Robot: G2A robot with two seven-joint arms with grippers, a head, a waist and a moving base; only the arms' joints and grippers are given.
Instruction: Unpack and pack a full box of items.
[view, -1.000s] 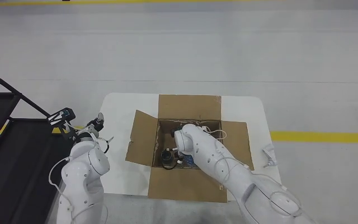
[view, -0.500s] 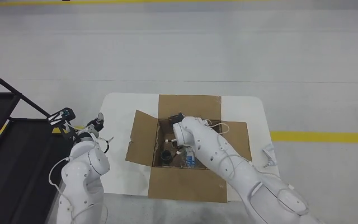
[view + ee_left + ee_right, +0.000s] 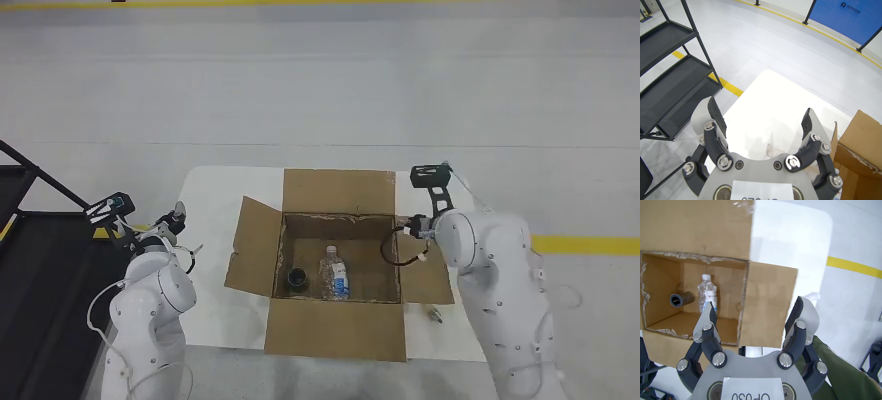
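**A:** What are the fingers doing?

**B:** The left gripper [image 3: 761,108] has its fingers spread wide with nothing between them, over the white table [image 3: 772,94]. The right gripper [image 3: 754,304] is spread too and grips nothing. It hangs above an outer flap of the cardboard box [image 3: 696,228].

**A:** And where is the box?

**B:** In the top view it sits mid-frame with all four flaps folded out. A clear water bottle [image 3: 334,273] is near the middle of its floor, cap toward the top of the frame. A dark tube [image 3: 298,277] stands just to its left, open end facing the camera.

**A:** What about the arms?

**B:** The left arm is at the lower left, well apart from the box. The right arm is at the box's right side. A black shelf rack [image 3: 30,230] fills the left edge.
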